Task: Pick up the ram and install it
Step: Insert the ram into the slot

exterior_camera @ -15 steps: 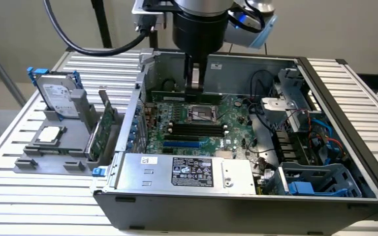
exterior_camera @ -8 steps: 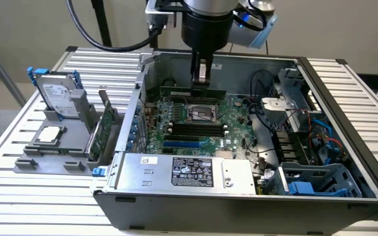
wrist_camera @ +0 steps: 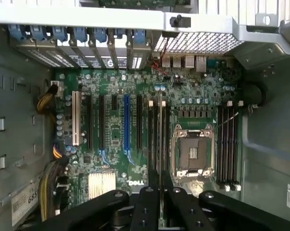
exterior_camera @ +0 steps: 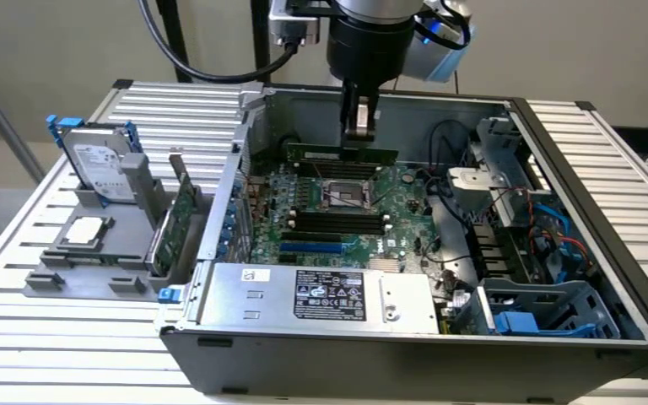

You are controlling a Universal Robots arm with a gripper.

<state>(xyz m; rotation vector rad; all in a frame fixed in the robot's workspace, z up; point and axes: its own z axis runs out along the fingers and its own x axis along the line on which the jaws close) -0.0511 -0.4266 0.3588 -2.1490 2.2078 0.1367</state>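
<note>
Beige wall behind, ribbed metal table (exterior_camera: pixel 166 105) under an open computer case (exterior_camera: pixel 414 363). We see the claw (exterior_camera: pixel 358 139) clamped on the ram (exterior_camera: pixel 324 154), level above the motherboard (exterior_camera: pixel 405 211) near the case's far wall. Grey tray (exterior_camera: pixel 43 278) on the exterior view's left.

This looks like a robot lab or workshop for putting computers together. An open computer case (exterior_camera: pixel 414 359) lies on its side on a table (exterior_camera: pixel 9 312) of ribbed metal slats, its main board (wrist_camera: pixel 116 144) bare below the jaws, which pinch the ram (exterior_camera: pixel 341 153). Off to one side of the jaws, outside the case, a grey holder (exterior_camera: pixel 88 278) carries a hard drive (exterior_camera: pixel 99 173), a card (exterior_camera: pixel 172 232) and a processor chip (exterior_camera: pixel 85 229). Black cables (exterior_camera: pixel 166 38) hang by the robot arm (exterior_camera: pixel 369 38) before a plain wall (exterior_camera: pixel 54 51)
</note>
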